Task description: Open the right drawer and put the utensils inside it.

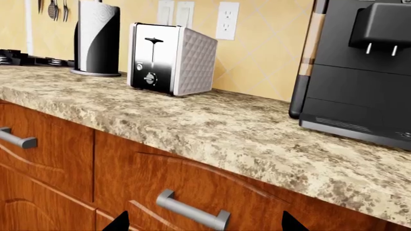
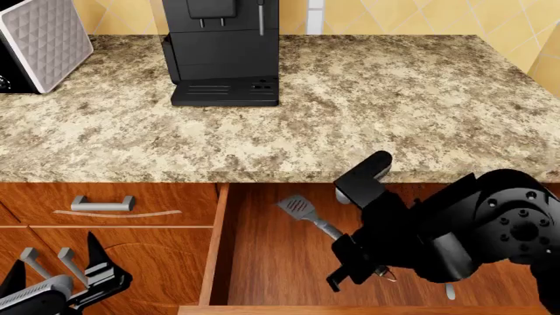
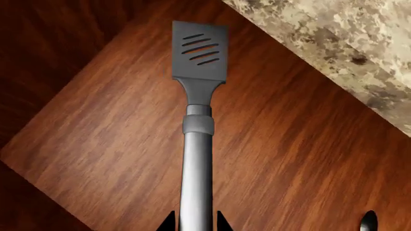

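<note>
While open at lower centre, right drawer (image 2: pixel 262 262) receiving spatula (image 2: pixel 298 208), clamped in right gripper (image 2: pixel 355 272); spoon unconfirmed; left gripper (image 2: pixel 83 272) parted, empty.

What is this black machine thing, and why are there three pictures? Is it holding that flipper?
It is a robot with two arms, drawn inside a computer simulation of a kitchen. Each picture comes from a different camera. One camera sits on the robot's head and looks down at the speckled stone countertop, where a black coffee machine and a white quilted toaster stand. Below the counter, the wide reddish-brown wooden drawer is pulled open. The other two cameras ride on the arms, near the grippers. The right gripper is over the drawer, with its fingertips on either side of the long handle of the dark grey slotted spatula; I cannot tell whether it is squeezing it. The blade is over the drawer's wood floor. The left gripper is low in front of the cabinet fronts, open and empty.
</note>
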Robot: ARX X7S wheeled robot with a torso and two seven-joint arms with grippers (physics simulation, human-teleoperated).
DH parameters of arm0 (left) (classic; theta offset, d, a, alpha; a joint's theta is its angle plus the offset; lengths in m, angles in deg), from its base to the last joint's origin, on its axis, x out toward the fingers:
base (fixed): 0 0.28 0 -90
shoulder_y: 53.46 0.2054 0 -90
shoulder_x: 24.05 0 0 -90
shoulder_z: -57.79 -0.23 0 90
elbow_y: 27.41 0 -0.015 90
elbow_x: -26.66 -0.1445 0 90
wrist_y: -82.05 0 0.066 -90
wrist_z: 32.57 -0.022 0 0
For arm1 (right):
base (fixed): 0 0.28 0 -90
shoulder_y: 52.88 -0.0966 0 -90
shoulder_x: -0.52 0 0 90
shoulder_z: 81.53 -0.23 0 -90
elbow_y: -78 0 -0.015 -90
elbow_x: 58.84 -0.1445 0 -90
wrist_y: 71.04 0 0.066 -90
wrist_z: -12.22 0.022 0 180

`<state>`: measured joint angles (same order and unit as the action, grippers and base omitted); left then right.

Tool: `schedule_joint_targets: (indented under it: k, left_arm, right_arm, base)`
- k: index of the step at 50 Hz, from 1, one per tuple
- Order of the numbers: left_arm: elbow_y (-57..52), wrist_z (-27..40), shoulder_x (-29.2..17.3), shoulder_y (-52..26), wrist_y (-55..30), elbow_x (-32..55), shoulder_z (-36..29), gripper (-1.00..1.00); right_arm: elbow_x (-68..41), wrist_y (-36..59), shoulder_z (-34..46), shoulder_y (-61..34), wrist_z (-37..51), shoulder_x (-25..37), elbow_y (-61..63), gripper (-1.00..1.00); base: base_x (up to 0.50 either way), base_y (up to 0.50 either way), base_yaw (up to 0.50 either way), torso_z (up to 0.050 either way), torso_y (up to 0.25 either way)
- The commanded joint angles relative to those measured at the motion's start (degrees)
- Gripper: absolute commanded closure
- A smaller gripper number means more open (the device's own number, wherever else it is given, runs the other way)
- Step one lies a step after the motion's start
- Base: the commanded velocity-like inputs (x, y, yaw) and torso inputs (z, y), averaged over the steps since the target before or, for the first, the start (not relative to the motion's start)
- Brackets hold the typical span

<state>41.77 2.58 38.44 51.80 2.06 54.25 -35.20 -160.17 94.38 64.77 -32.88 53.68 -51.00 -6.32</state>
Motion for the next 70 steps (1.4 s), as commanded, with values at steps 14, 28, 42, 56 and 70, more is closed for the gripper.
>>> schedule_joint_targets:
  k: [14,28,42,56,70]
  left_arm:
    - [-0.1,0.0,-0.1,0.5,0.6,0.1,0.3,-1.00]
    - [-0.2,0.1,-0.2,0.5,0.5,0.1,0.2,-1.00]
    - [1.2,-0.8,0.2,1.1,2.3,0.5,0.5,-1.00]
    - [1.4,-0.9,0.3,1.4,2.8,0.6,0.7,-1.00]
    - [1.0,-0.8,0.1,1.5,2.7,0.8,0.7,-1.00]
  right_arm:
    - [4.4,-9.7,-0.2,5.4,10.9,-1.5,-7.0,1.00]
    - [4.2,-12.8,-1.0,6.7,10.5,-3.2,-13.5,1.00]
    - [3.0,-20.9,-3.9,13.2,19.1,-2.0,-8.3,1.00]
    - [7.1,-25.6,-3.7,16.5,21.0,-2.8,-7.7,1.00]
    - [9.6,-25.9,-2.1,16.7,18.6,-4.5,-11.9,1.00]
  base:
    - [0.00,0.00,0.00,0.000,0.000]
    - [0.00,0.00,0.00,0.001,0.001]
    - [0.00,0.00,0.00,0.000,0.001]
    - [0.00,0.00,0.00,0.000,0.000]
    - [0.00,0.00,0.00,0.000,0.001]
